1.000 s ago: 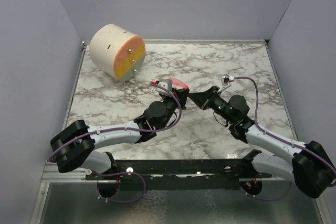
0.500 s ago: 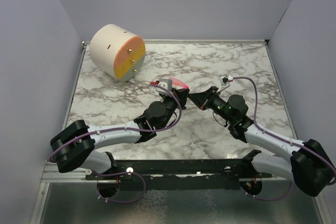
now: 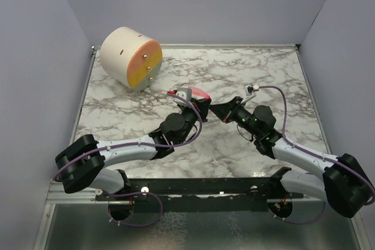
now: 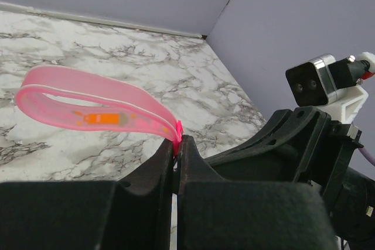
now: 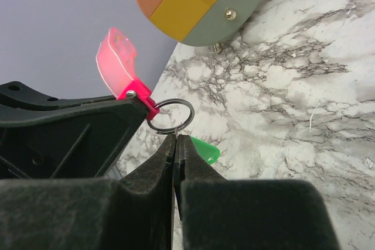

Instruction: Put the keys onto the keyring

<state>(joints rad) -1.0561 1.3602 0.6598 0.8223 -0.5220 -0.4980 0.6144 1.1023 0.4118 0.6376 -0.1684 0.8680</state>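
Left pincer (image 4: 177, 144) was closed on the clip end of the pink key (image 4: 88, 109), strip raised above the bench (image 3: 234, 74). Right pincer (image 5: 176, 141) was closed, pinching the keyring (image 5: 170, 99) at its lower edge. Ring touched the pink clip. Green key (image 5: 206, 149) poked out just beside the right tips. Cylinder (image 3: 130, 58) lay well apart, far-left.

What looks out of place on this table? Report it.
The big cream cylinder with a pink, yellow and grey face lies on its side at the back-left corner of the marble table, resting on small metal feet. Nothing looks spilled or damaged.
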